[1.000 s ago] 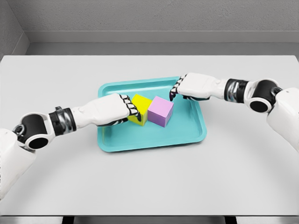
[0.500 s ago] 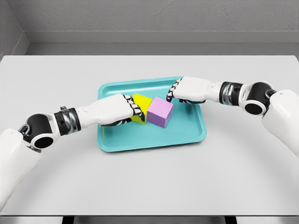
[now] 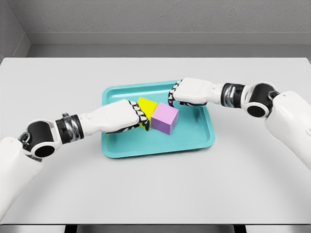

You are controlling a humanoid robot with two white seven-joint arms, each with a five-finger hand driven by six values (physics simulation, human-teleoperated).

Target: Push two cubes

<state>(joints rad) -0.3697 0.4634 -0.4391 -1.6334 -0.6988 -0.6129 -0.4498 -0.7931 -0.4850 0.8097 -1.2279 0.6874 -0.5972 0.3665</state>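
Note:
A yellow cube (image 3: 146, 105) and a purple cube (image 3: 165, 118) sit side by side, touching, in the middle of a teal tray (image 3: 194, 138). My left hand (image 3: 139, 117) lies over the tray's left part with curled fingers pressed against the yellow cube's left side, hiding part of it. My right hand (image 3: 172, 96) reaches in from the right with fingers curled, its knuckles at the purple cube's far upper edge. Neither hand grasps a cube.
The tray lies on a wide light grey table (image 3: 155, 194). A grey wall runs behind the table's far edge. Both white forearms cross the table toward the tray from either side.
My left hand has stayed roughly in place against the yellow cube. My right hand has moved left toward the purple cube, which has shifted slightly.

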